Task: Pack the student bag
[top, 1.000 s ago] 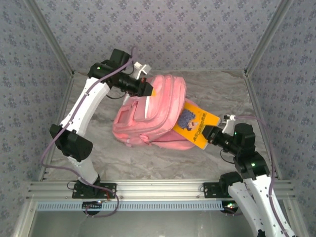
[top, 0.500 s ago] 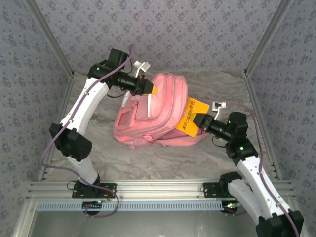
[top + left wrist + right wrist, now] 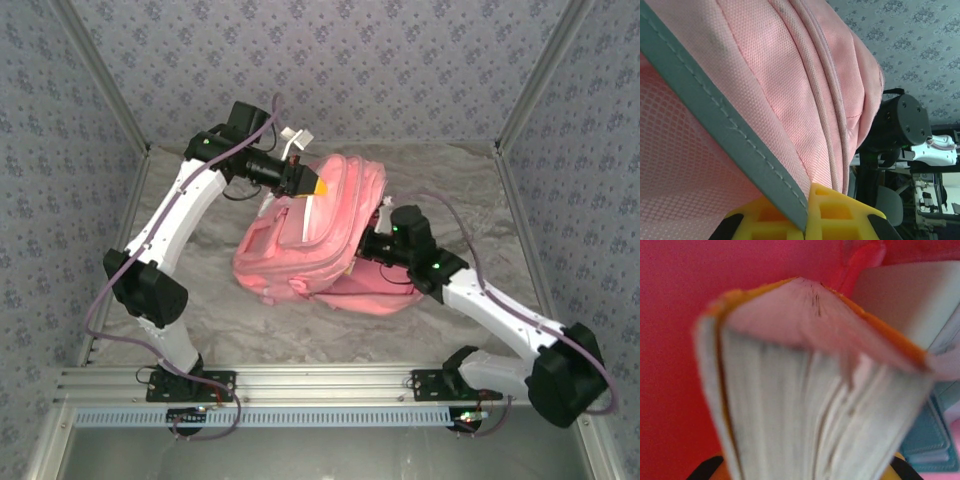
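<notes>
The backpack [image 3: 330, 215] is matt pink woven cloth, with open mesh at eight o'clock in the left wrist view and a smooth stitched trim. The left gripper [image 3: 807, 202] has yellow moulded plastic pads. The book [image 3: 805, 390] shows matt paper page edges. At six o'clock overhead lies a ribbed metal rail [image 3: 320, 382].

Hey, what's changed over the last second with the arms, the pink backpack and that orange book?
The right gripper pushed the thick orange-covered book leftward, deeper into the large pink fabric backpack; its cover, exposed before, is now inside the opening. The left gripper stayed clamped on the backpack's grey-trimmed edge, and the backpack hardly shifted.
</notes>
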Action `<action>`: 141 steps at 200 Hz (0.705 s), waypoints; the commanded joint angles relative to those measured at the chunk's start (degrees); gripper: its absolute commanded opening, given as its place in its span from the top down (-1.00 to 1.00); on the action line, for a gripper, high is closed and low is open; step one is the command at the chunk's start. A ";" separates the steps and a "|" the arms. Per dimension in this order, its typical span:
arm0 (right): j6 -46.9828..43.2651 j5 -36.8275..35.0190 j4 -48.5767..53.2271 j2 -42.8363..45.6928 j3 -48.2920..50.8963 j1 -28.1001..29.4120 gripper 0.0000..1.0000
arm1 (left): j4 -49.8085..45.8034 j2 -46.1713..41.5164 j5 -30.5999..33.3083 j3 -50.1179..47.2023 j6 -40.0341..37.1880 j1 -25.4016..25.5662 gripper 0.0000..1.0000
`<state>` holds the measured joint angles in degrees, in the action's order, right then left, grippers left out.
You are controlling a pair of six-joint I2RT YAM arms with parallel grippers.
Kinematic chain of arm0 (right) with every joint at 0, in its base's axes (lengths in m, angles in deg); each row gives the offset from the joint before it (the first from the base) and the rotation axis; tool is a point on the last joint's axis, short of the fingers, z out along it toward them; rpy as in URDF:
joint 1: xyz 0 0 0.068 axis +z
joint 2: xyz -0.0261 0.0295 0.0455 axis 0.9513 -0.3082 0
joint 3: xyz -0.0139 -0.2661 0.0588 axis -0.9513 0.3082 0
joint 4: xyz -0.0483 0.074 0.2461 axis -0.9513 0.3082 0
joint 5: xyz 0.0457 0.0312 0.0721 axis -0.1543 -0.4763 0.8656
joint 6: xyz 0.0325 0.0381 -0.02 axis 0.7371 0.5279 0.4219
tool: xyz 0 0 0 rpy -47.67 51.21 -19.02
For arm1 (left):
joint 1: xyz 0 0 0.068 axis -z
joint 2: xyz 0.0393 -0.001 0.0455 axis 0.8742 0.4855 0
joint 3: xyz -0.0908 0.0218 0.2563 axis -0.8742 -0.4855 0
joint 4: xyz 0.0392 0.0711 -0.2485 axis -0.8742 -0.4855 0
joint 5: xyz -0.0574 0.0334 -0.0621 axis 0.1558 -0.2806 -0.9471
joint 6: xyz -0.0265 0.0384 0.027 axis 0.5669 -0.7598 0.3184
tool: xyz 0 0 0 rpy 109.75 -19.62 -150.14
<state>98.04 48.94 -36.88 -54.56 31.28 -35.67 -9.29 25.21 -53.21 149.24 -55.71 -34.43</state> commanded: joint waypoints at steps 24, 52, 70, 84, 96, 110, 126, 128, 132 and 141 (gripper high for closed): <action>4.76 -14.79 -2.21 -12.76 -7.89 3.76 0.73 | 8.28 -5.03 -10.51 2.82 -0.72 0.95 1.00; 5.92 -8.42 -11.08 -18.05 -7.43 3.78 -0.09 | 8.57 -5.03 -10.39 2.51 -0.47 0.90 1.00; 4.22 -8.74 -14.36 -15.92 -5.00 3.26 -0.36 | 8.87 -5.29 -10.13 2.08 -0.13 0.33 1.00; 1.54 -9.06 -15.89 -12.56 -2.57 2.61 -0.54 | 9.46 -5.49 -9.55 1.47 0.46 -0.39 1.00; -0.94 -7.95 -16.28 -9.38 -0.80 1.71 -0.68 | 9.75 -5.49 -8.45 0.74 1.14 -1.26 1.00; -4.09 -6.59 -15.55 -5.33 1.17 0.60 -0.76 | 10.35 -5.47 -7.02 0.23 2.21 -2.42 1.00; -7.32 -6.51 -12.77 -0.23 3.55 -0.50 -0.81 | 10.47 -5.34 -5.16 -2.08 3.33 -3.62 1.00; -7.73 -6.58 -12.36 0.36 3.82 -0.61 -0.81 | 10.56 -5.31 -4.99 -2.25 3.48 -3.83 1.00; -8.58 -6.81 -11.26 1.79 4.32 -0.73 -0.82 | 10.68 -5.30 -4.76 -2.63 3.79 -4.06 1.00; -11.20 -7.52 -8.61 4.74 5.55 -0.79 -0.84 | 11.04 -5.29 -4.36 -3.34 4.19 -4.53 1.00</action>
<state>94.80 41.38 -48.79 -56.74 34.45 -35.84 -5.23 24.75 -53.51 145.91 -52.93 -37.03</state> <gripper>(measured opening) 0.909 0.042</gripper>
